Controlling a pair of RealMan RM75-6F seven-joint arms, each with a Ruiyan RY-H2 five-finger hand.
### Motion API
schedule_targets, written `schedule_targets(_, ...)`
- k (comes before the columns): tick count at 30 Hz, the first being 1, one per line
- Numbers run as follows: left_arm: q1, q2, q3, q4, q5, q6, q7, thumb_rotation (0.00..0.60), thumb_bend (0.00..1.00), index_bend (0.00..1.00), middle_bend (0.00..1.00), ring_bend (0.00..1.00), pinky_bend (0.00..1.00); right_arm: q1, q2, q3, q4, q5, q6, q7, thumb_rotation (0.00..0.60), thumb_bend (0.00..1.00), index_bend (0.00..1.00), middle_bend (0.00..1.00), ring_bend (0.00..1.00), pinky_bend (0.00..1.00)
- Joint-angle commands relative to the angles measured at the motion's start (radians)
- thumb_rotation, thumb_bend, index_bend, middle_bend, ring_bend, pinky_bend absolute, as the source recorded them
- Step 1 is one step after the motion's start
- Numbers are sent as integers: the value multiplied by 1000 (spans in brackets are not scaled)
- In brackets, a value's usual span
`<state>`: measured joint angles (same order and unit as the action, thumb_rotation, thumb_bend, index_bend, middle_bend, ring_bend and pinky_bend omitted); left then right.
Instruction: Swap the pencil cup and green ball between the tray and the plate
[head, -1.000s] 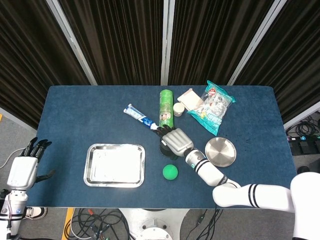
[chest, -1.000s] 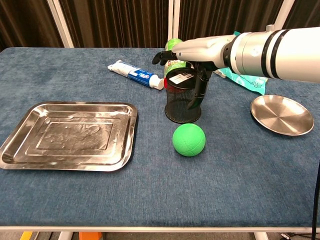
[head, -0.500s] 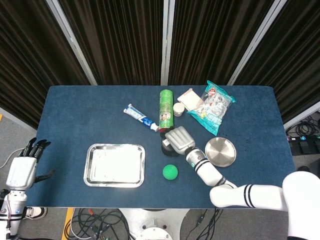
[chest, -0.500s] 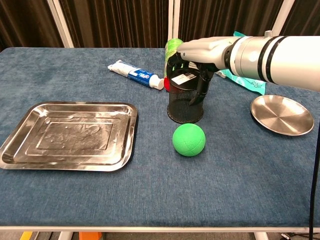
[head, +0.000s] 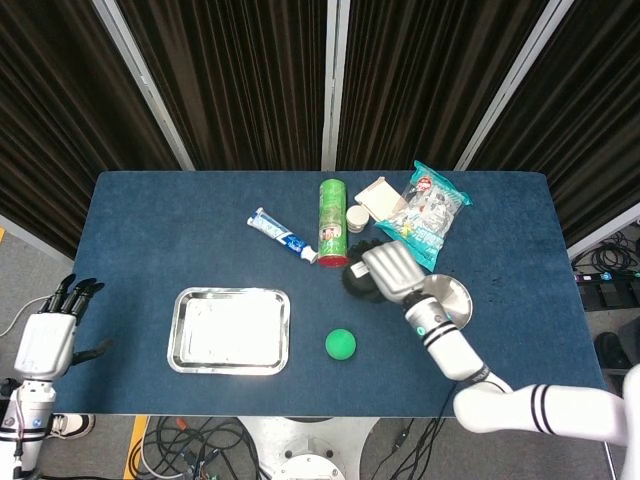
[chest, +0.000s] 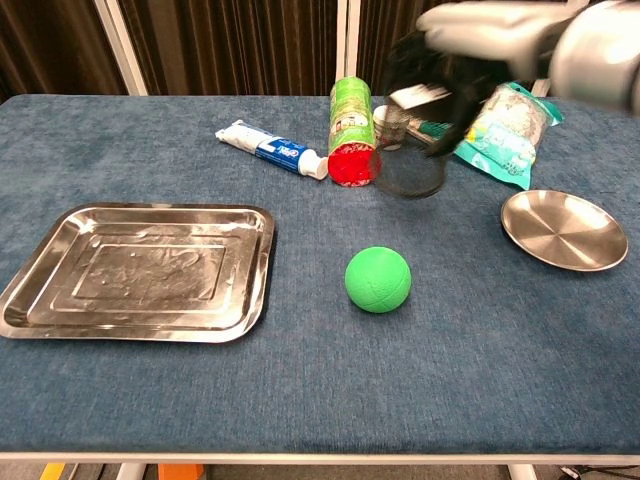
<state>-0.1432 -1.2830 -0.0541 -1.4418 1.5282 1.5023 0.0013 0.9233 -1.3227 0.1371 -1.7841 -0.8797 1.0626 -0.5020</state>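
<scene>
My right hand grips the black mesh pencil cup and holds it in the air, tilted. In the chest view the hand and cup are motion-blurred, above the table between the green can and the round metal plate. From the head view the hand hides part of the plate. The green ball lies on the cloth, right of the bare steel tray. My left hand hangs open off the table's left edge.
A toothpaste tube, a lying green can, a small jar, a box and a snack bag crowd the back middle of the blue table.
My right hand closed on the pencil cup, lifted it off the cloth and carried it right and back, towards the plate. Ball, tray and left hand stayed put.
</scene>
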Motion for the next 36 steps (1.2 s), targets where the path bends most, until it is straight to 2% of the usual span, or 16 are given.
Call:
schedule_targets(1, -2, 1, 0, -5, 4, 0, 4, 600, 89, 167, 129, 45, 261, -100, 96, -58, -53, -49, 67, 39, 600, 174, 437, 404, 328, 559)
schedule_targets(7, -10, 2, 2, -20, 7, -11, 24, 600, 89, 167, 129, 45, 261, -207, 122, -127, -15, -93, 94, 101, 600, 173, 438, 407, 326, 559)
schedule_targets(12, -16, 0, 2, -29, 7, -20, 37, 600, 89, 167, 129, 45, 262, -260, 116, -148, 16, -127, 103, 127, 600, 173, 438, 407, 326, 559)
schedule_targets(22, -16, -6, 3, -18, 2, -23, 30, 600, 89, 167, 129, 45, 261, -284, 90, -128, 61, -114, 52, 124, 600, 174, 438, 407, 326, 556)
schedule_targets(27, -15, -6, 0, -10, -9, -27, 21, 600, 89, 167, 129, 45, 261, -283, 69, -108, 87, -109, 25, 124, 600, 135, 418, 388, 285, 502)
schedule_targets(33, -14, -7, 1, -6, -9, -26, 18, 600, 89, 167, 129, 45, 261, -288, 72, -97, 91, -111, 7, 122, 600, 88, 276, 285, 149, 369)
schedule_targets(36, -16, -7, -1, -5, -11, -26, 19, 600, 89, 167, 129, 45, 261, -295, 83, -92, 85, -127, 0, 143, 600, 45, 139, 186, 33, 219)
